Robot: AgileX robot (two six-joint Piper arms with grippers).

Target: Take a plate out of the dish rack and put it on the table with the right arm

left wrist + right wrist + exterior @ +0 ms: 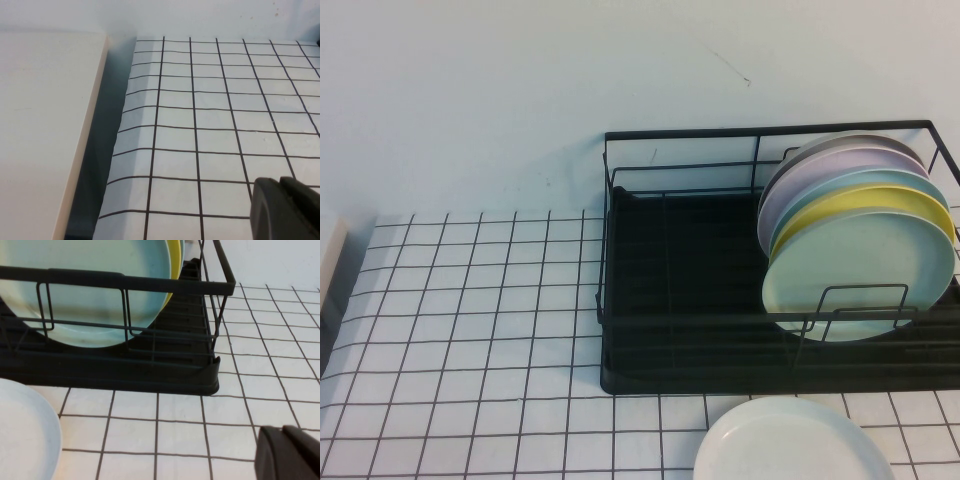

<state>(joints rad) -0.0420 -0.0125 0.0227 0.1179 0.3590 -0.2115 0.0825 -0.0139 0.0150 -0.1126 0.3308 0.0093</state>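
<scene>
The off-white plate [790,445] lies flat on the table [470,330], just in front of the dish rack [670,378]. In the right wrist view the plate [22,435] lies apart from my right gripper [287,452], which is shut and empty, low over the grid table [175,435] near the rack's [150,285] front corner. My left gripper [282,207] is shut and empty over the table [210,125] at its left edge. Neither gripper shows in the high view.
Several plates stand on edge at the rack's right end: a mint-green plate [860,270] in front, a yellow plate [880,205] behind it, then lavender and grey ones. A white block [45,125] lies beyond the table's left edge. A pale wall stands behind.
</scene>
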